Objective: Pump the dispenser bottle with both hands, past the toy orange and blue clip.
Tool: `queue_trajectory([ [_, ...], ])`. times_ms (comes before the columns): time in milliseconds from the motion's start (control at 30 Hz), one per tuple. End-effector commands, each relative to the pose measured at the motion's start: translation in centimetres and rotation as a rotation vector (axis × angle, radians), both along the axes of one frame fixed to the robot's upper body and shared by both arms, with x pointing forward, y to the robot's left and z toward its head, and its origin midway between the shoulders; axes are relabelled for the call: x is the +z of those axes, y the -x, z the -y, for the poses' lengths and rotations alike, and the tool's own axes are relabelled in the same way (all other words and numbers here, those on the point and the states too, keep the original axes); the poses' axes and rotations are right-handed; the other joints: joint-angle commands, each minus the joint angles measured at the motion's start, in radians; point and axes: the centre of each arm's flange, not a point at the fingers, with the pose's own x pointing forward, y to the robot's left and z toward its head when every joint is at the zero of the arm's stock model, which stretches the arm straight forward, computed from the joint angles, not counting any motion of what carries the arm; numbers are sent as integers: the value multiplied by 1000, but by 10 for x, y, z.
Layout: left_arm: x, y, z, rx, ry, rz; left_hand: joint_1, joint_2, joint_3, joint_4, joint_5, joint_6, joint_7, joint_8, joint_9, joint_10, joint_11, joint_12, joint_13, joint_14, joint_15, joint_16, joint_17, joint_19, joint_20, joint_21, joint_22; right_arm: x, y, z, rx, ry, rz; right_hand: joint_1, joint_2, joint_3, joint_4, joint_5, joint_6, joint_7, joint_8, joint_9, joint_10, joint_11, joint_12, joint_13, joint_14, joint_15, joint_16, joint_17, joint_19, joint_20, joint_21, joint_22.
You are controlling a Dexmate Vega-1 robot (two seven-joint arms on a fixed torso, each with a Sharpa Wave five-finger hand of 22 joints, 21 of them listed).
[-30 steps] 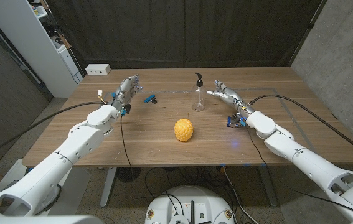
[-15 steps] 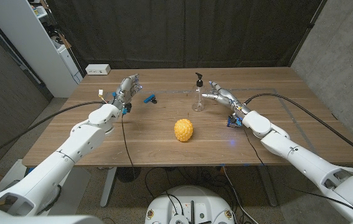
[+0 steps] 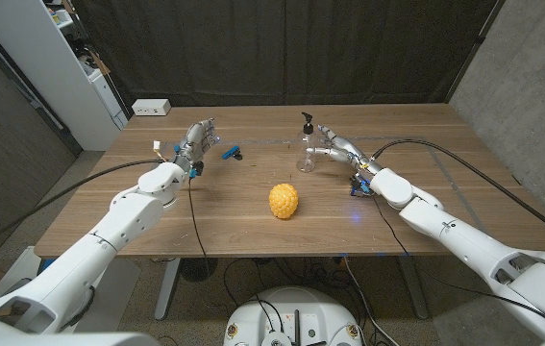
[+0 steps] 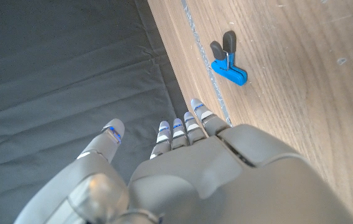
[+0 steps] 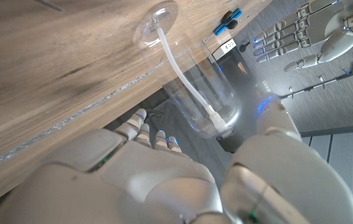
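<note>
Wooden counter (image 3: 205, 207), light-brown grain, a seam line running across its far part. White power strip (image 3: 151, 108) sits at the far left corner of the counter, near the edge. Dark curtain (image 3: 282, 48) hangs behind the counter, full width. White shelving unit (image 3: 80, 58) stands off the far left corner, some clutter on the shelves, too small to identify. Grey concrete wall (image 3: 532, 86) on the right side. Black cables (image 3: 51, 197) trail off both sides of the counter; more cabling (image 3: 238, 274) hangs below its near edge.
</note>
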Motion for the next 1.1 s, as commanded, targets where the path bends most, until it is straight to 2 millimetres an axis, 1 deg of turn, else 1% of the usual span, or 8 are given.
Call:
queue_trajectory([
  [33,-4,-5,3,-8,7,-19,11,69,8,1,0,7,-1,7,1,9,-2,5,1,11,-4,6,6,11,-21,4,2,2,-5,-13,-9,53,11,14,-2,11,2,-3,-231,-3,7,3,-20,4,5,4,-27,-8,7,0,4,-4,7,5],
  [133,-4,-5,3,-11,6,-20,9,69,11,6,0,9,2,7,1,12,-1,5,1,13,-3,6,7,14,-11,5,2,2,-6,-15,-3,44,15,33,-7,17,2,-7,-213,-2,20,5,-3,-3,17,10,-14,-11,15,0,16,-7,11,5],
  [233,-4,-6,4,-9,4,-26,8,69,13,9,0,9,1,7,1,13,0,5,1,14,-3,6,7,15,-9,5,2,2,-7,-17,-6,39,17,52,-14,21,2,-12,-192,-1,32,7,13,-9,26,15,1,-17,23,0,29,-11,15,4],
  [700,-4,-9,5,-19,1,-29,7,71,22,20,0,16,2,7,1,18,-2,4,2,18,-4,5,8,23,-2,7,3,-1,-17,-19,5,-1,5,89,-28,28,4,-18,-172,-7,48,12,52,-20,46,29,42,-34,40,0,65,-19,22,5],
  [833,-4,-11,6,-23,5,-30,6,70,24,22,0,17,2,7,1,19,-2,4,2,19,-3,5,8,24,-3,7,3,-4,-21,-22,22,-20,-9,98,-32,30,5,-19,-163,-10,54,14,65,-22,52,34,58,-36,47,1,77,-17,24,5],
  [900,-3,-11,6,-21,1,-33,6,69,25,24,0,18,2,7,2,20,-1,4,2,20,-4,5,8,26,-1,7,3,-5,-23,-24,23,-27,-11,104,-35,30,5,-20,-159,-11,57,15,76,-24,57,37,69,-44,51,1,82,-18,24,5],
  [1033,-2,-11,6,-21,2,-30,5,68,27,26,0,19,2,6,2,20,0,3,2,22,-2,5,8,30,3,8,3,-6,-25,-25,23,-54,-4,123,-40,33,7,-21,-140,-17,69,19,102,-41,69,46,111,-63,67,2,99,-23,26,5],
  [1100,-2,-11,5,-21,2,-31,4,67,28,27,0,20,2,7,2,21,2,3,2,23,-3,5,8,32,4,9,3,-7,-26,-25,20,-66,-1,133,-41,34,9,-21,-121,-12,80,22,124,-48,79,52,138,-73,78,3,109,-26,26,5],
])
